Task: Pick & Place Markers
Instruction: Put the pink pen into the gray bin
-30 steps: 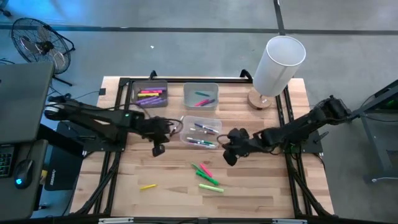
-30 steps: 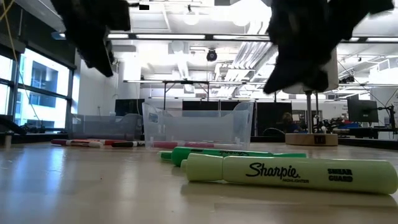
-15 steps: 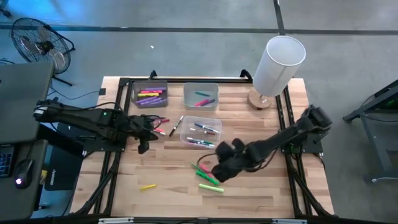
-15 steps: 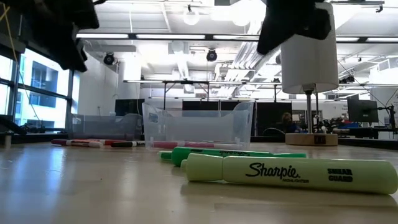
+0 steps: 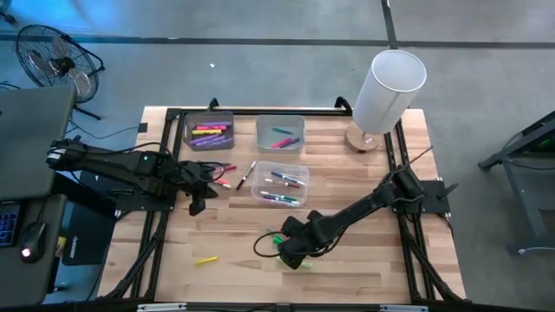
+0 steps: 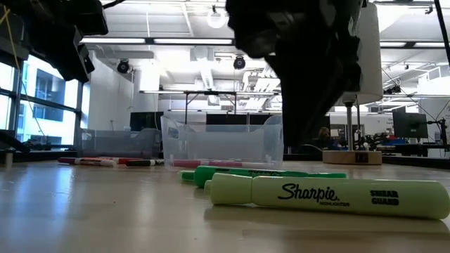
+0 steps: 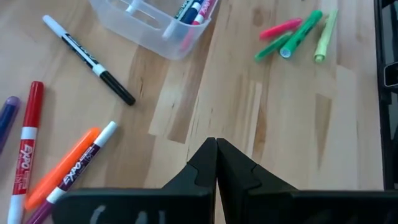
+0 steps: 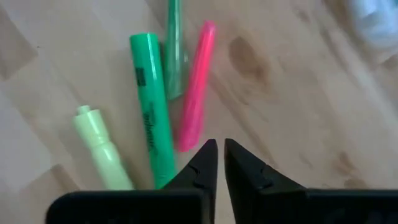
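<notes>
Wooden tabletop [image 5: 234, 277], and my left gripper [image 7: 216, 163] hangs pinched shut, empty, beside the loose EXPO markers [image 7: 26, 147]. Over on the right, my right gripper [image 8: 217, 163] reaches low, nearly closed on nothing, just above the green, pink and Sharpie markers [image 8: 149, 124].

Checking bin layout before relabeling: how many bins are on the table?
3. The left bin and middle bin sit side by side along the far edge. The third bin sits just in front of the middle one. None seem hidden.
</notes>
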`<control>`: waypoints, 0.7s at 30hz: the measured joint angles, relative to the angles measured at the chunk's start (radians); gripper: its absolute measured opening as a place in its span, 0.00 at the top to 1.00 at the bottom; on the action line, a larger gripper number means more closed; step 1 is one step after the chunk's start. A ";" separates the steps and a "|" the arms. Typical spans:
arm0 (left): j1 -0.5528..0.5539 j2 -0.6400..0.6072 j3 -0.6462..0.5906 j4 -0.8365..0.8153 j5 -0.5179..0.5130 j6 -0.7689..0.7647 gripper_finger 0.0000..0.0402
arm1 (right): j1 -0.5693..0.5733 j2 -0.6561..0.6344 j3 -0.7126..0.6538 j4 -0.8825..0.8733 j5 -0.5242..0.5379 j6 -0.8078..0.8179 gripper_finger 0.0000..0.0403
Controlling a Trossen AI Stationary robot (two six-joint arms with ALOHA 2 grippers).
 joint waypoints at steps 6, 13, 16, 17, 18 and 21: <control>0.000 0.000 0.000 0.000 0.025 0.000 1.00 | -0.006 0.010 0.000 0.057 -0.009 0.014 0.85; 0.000 0.000 0.000 -0.001 0.027 0.000 1.00 | -0.013 0.011 -0.069 0.190 -0.001 0.006 0.80; 0.000 0.000 0.000 -0.001 0.034 -0.003 1.00 | -0.012 0.011 -0.100 0.229 0.003 0.006 0.80; 0.000 0.000 0.000 -0.001 0.040 -0.003 1.00 | -0.012 0.011 -0.106 0.233 0.003 0.005 0.80; 0.000 0.000 0.000 -0.001 0.041 -0.003 1.00 | -0.012 0.011 -0.113 0.239 0.003 0.001 0.80; 0.000 0.000 0.000 -0.001 0.041 -0.003 1.00 | -0.011 0.011 -0.123 0.237 0.002 -0.032 0.80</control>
